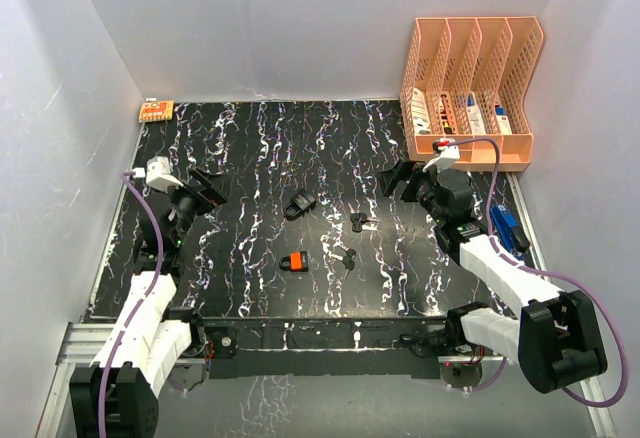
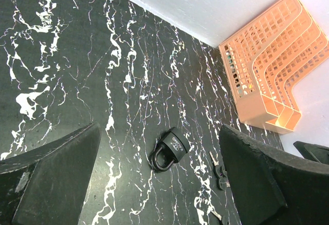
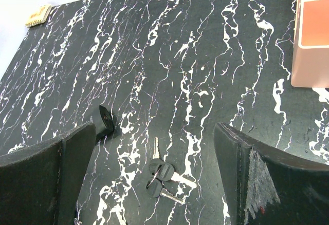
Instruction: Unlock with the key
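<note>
Both claws stand wide open and hold nothing. The right gripper hangs over the marbled black tabletop, right of centre. Its black fingers are spread far apart, and between them in the wrist view a bunch of silver keys with black heads lies flat on the surface. Left of that bunch sits the black padlock, its shackle apparently shut. The left gripper hovers at the left side, equally spread and facing that same lock. Nearer the arm bases lie a red-orange padlock and, just right of it, a second key bunch. The peach plastic file rack stands at the far right, well apart.

The main risk I see is a mismatch: with two locks and two bunches, a key taken from the wrong bunch would not turn. The keys also lie flat, so fingers closing on them may scrape the table and push them away rather than lift them. Each bunch holds more than one key, so the spare may dangle and foul the keyhole. Neither lock is held, and either would likely skid when a key presses in.

Each arm rises from the near edge and bends at the elbow. Both wrists angle inward and downward toward the middle of the table.
</note>
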Controlling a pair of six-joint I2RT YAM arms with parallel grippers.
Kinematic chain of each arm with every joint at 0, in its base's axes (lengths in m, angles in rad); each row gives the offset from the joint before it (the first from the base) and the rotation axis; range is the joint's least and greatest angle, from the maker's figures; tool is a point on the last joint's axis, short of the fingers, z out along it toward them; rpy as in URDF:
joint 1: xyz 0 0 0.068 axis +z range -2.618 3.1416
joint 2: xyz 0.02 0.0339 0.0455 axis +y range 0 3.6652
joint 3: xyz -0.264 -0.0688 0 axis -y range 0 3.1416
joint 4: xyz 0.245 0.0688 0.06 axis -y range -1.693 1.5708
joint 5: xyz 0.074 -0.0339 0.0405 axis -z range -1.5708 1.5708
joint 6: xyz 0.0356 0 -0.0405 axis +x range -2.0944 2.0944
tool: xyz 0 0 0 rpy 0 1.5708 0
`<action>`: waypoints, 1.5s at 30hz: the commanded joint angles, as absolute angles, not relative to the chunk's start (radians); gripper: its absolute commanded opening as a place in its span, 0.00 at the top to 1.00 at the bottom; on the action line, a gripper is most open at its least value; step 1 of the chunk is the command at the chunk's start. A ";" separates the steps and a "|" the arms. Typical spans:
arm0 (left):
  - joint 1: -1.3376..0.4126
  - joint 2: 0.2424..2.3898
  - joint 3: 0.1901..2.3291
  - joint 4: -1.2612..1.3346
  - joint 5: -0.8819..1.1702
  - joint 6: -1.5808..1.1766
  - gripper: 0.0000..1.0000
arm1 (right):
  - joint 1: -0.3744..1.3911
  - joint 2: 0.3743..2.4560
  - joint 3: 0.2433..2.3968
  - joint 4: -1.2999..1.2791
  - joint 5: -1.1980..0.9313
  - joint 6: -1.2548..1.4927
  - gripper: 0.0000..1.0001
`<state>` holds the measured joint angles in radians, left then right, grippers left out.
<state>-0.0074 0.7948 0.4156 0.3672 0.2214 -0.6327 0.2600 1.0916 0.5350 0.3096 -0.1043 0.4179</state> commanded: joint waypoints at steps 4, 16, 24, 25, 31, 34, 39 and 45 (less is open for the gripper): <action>-0.001 0.775 0.423 0.390 0.232 -0.632 0.01 | 0.264 1.077 0.593 0.342 -0.109 0.415 0.02; -0.001 0.771 0.399 0.391 0.220 -0.695 0.01 | 0.264 1.042 0.568 0.394 -0.160 0.429 0.02; 0.000 0.816 0.427 0.315 0.188 -0.714 0.01 | 0.266 1.150 0.659 0.258 -0.206 0.435 0.02; -0.001 0.821 0.437 0.302 0.193 -0.705 0.01 | 0.270 1.174 0.677 0.236 -0.207 0.429 0.02; 0.000 0.915 0.475 0.328 0.327 -0.666 0.02 | 0.462 1.341 0.804 0.101 -0.052 0.328 0.02; -0.004 0.925 0.457 0.374 0.377 -0.663 0.02 | 0.584 1.448 0.889 0.026 0.092 0.293 0.02; -0.027 0.909 0.457 0.365 0.377 -0.631 0.02 | 0.666 1.558 0.974 -0.015 0.219 0.275 0.02; -0.028 0.942 0.441 0.419 0.423 -0.680 0.02 | 0.670 1.578 0.985 0.014 0.199 0.302 0.02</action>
<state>-0.0235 0.9302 0.4446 0.3511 0.3603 -0.6533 0.6735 1.5841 0.9333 -0.0124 0.1516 0.2974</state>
